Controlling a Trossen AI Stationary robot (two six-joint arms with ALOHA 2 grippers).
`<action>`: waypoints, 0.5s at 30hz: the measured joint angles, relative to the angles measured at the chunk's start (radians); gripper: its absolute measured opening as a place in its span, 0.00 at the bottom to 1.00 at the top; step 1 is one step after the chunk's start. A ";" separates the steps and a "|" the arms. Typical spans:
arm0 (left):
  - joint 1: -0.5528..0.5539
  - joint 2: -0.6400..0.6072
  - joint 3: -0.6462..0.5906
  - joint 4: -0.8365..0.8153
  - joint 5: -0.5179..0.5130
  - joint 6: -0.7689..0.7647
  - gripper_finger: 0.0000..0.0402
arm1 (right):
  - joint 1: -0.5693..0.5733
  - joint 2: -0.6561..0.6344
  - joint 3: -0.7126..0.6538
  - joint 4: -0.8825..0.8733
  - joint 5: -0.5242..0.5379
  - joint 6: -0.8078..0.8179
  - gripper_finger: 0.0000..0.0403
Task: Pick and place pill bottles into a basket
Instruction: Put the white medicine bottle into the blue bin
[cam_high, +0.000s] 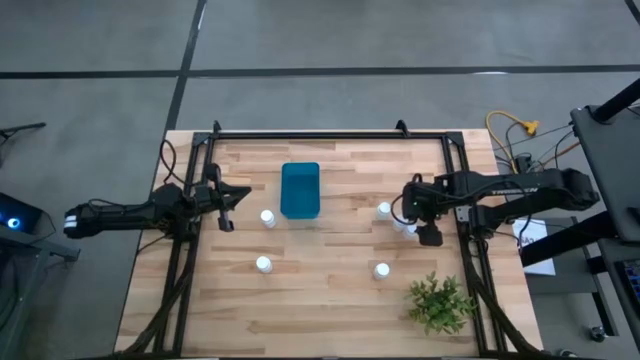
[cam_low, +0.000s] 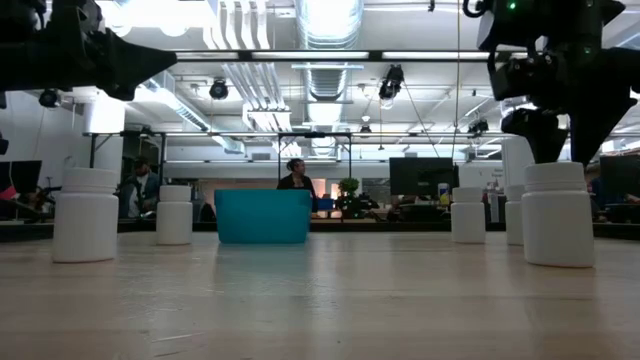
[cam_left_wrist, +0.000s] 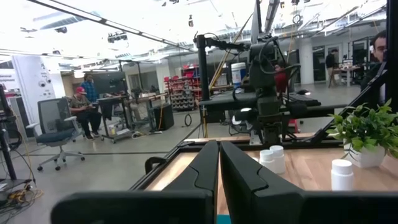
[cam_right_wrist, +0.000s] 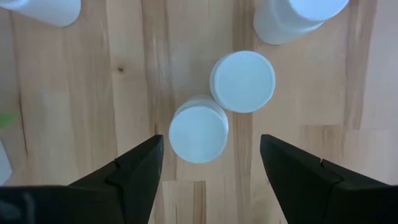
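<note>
Wooden planks formed the surface, seen from above, with the blue basket near its far middle. 2 pill bottles stood on the left side, others on the right near a green plant. At the left edge, the left end effector was clenched on nothing. At table height, bottles stood upright on both sides of the basket, with people in the room behind. From the left wrist, its dark fingers met. From the right wrist, the right end effector hung released, fingers spread above 2 touching bottles.
</note>
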 joint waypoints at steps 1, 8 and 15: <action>0.000 -0.001 0.000 0.000 0.000 0.000 0.00 | 0.000 0.006 0.000 0.000 -0.001 0.000 0.64; 0.000 0.001 0.000 0.000 0.000 -0.001 0.00 | 0.000 0.025 -0.002 0.001 -0.004 -0.002 0.63; 0.000 0.002 0.000 0.000 0.000 0.000 0.00 | 0.000 0.031 -0.003 0.004 -0.003 -0.002 0.62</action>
